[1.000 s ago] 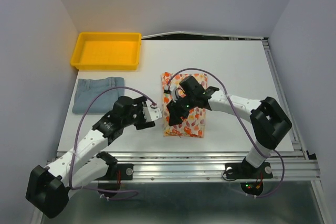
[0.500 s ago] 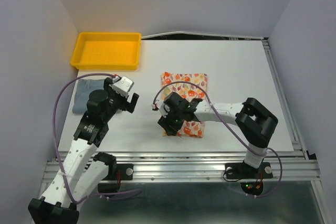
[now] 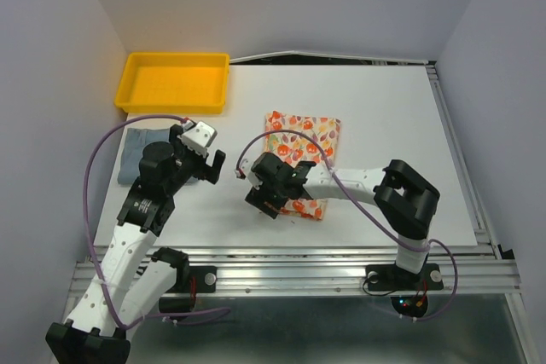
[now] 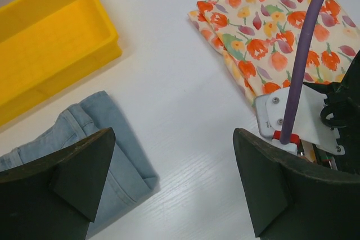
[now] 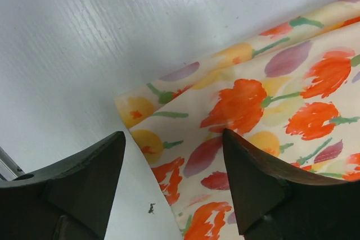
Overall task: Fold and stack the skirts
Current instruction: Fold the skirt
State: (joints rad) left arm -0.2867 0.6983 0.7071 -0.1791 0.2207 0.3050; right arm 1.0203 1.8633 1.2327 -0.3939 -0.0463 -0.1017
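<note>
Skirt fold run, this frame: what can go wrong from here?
1. The right gripper has open jaws straddling a corner of the folded floral skirt. Closing may catch only the top layers, so lifting could undo the fold.
2. The right arm's purple cable arcs above that skirt and may snag or drag it.
3. The denim skirt lies at the table's left edge. The open left gripper, hovering over bare table, might nudge it off when reaching.
</note>
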